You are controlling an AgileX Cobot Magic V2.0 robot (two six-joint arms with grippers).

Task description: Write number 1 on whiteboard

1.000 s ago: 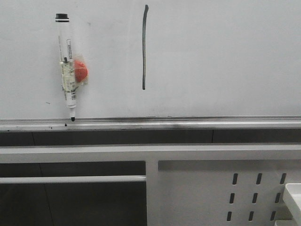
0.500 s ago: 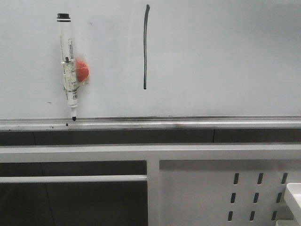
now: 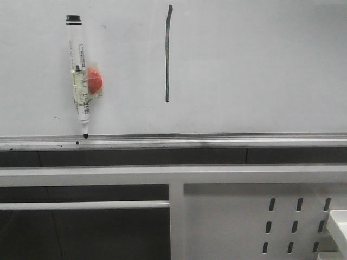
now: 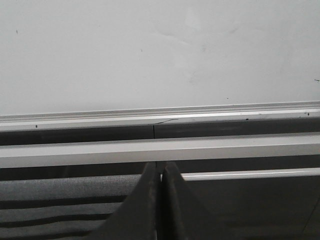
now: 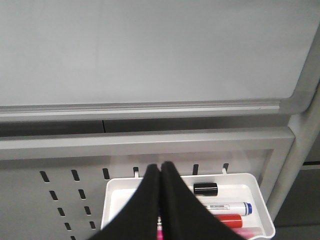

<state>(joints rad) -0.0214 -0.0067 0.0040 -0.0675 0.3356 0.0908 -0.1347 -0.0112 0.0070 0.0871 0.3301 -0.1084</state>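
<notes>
The whiteboard (image 3: 249, 70) fills the upper front view, its silver rail (image 3: 217, 142) along the lower edge. On it stands the number 1 (image 3: 168, 54), a thin dark near-vertical stroke. Left of the stroke a white marker (image 3: 79, 76) hangs upright against the board, tip down near the rail, with a red round piece (image 3: 95, 80) taped beside it. My left gripper (image 4: 160, 167) is shut with nothing in it, below the rail (image 4: 160, 114). My right gripper (image 5: 160, 167) is shut too, empty, over a white tray (image 5: 116, 197).
A white perforated metal panel (image 3: 255, 216) sits below the board at the right. The tray hooked on it holds a black cap (image 5: 205, 189), a blue-capped marker (image 5: 229, 206) and a red marker (image 5: 231, 220). A grey frame post (image 5: 300, 145) stands at the board's right end.
The front view has shifted very slightly, so the marker and stroke sit a few pixels further right. Nothing else has visibly changed.
</notes>
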